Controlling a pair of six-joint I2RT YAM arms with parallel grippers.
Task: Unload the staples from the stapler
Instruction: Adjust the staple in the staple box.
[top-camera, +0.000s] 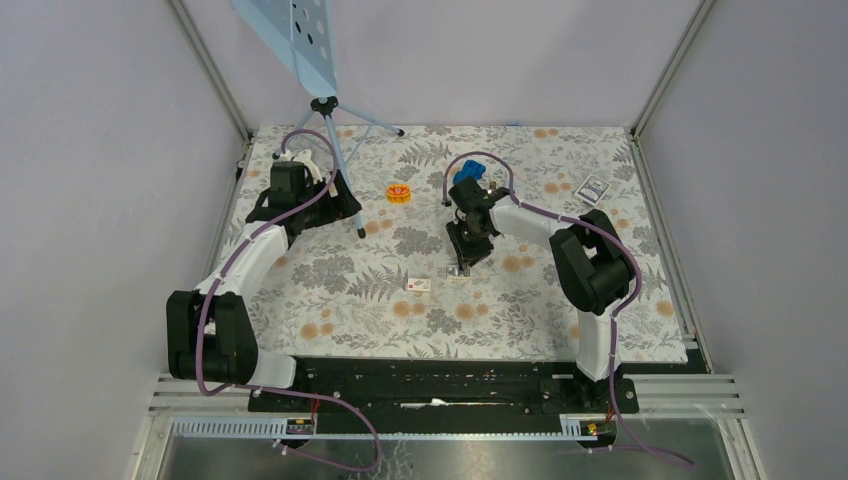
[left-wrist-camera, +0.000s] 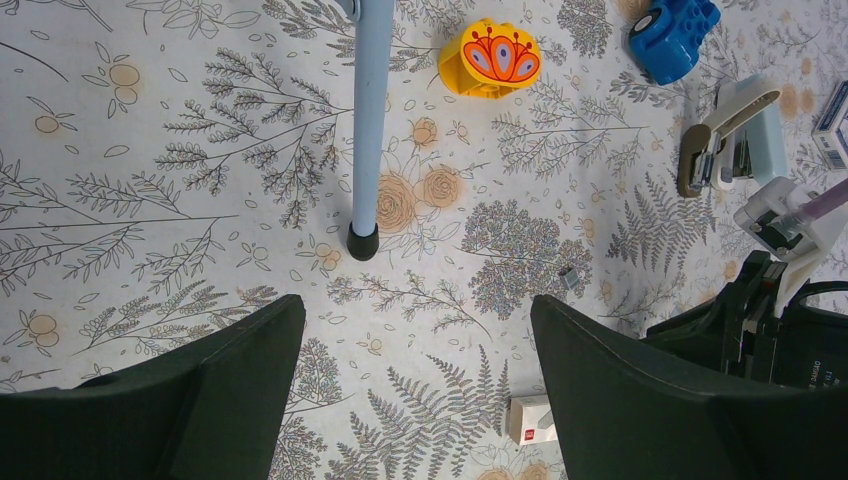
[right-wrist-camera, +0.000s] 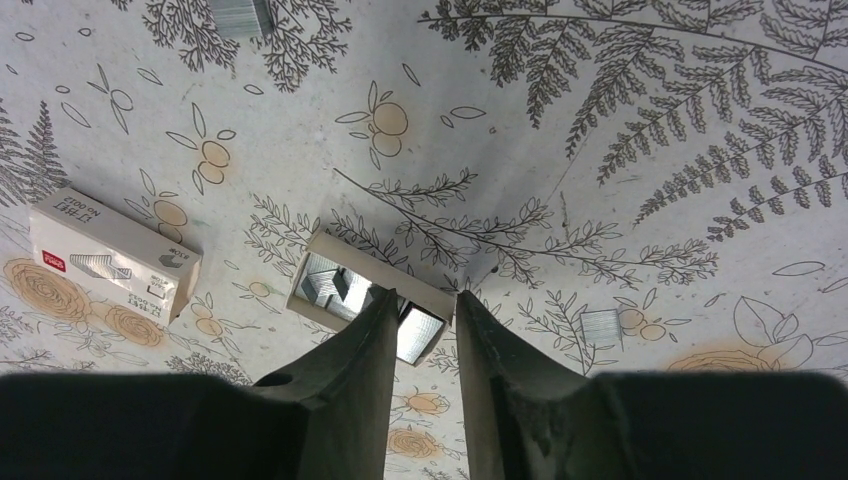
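The black right gripper (right-wrist-camera: 425, 300), narrow, straddles one end of a small open cardboard tray (right-wrist-camera: 325, 255); whether it grips, I cannot tell. The staples (right-wrist-camera: 600, 325), a tiny silvery-grey metal strip, lie just beside it at the middle of the floral tablecloth (right-wrist-camera: 620, 130). The black left gripper (left-wrist-camera: 415, 310) gapes wide.

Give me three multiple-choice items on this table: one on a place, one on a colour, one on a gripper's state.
1. The yellow toy lies: A) between the tripod leg and the blue block, apart from both; B) on top of the blue block; C) leaning on the tripod leg.
2. The tripod leg's foot is: A) red; B) black; C) white.
3. The left gripper is: A) shut on a box; B) shut on nothing; C) open.
Key: 1 A, the left wrist view shows bare cloth on both sides of it; 2 B, its tip is black; 3 C, its fingers stand wide apart.
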